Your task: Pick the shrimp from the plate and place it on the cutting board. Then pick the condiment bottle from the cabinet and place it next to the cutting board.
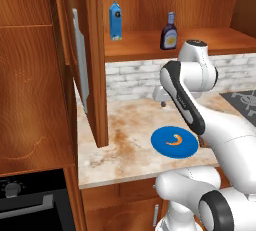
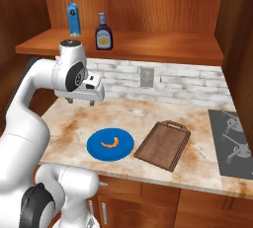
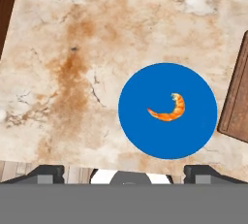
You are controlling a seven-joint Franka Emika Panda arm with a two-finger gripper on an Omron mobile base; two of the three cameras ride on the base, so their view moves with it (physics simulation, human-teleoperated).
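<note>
High above the marble counter (image 2: 207, 123) hangs the gripper (image 2: 80, 101), its jaws spread wide with nothing between them, well clear of everything below. Step one is what we're watching: the shrimp (image 3: 169, 109) lies curled near the middle of the blue plate (image 3: 145, 131), untouched, and the cutting board (image 2: 163, 145) just beside the plate has nothing on it. From the left base view the shrimp (image 1: 175, 140) sits on the plate (image 1: 162, 147) a little back from the counter's front edge.

What's needed next, by my reading: bring the hand across and down over the plate, centre the fingers on that little crescent, and close gently. It's small and flat, so it could slip.

Up on the cabinet (image 1: 50, 75) shelf the condiment bottle (image 2: 104, 33) waits beside a blue carton (image 2: 74, 19), with the door (image 1: 92, 60) swung open.

Hard to see: the arm covers the cutting board in the left base view, the hand view crops the board (image 3: 237, 102) to a sliver at its edge, and the fingertips (image 3: 48, 172) barely poke into that view.
</note>
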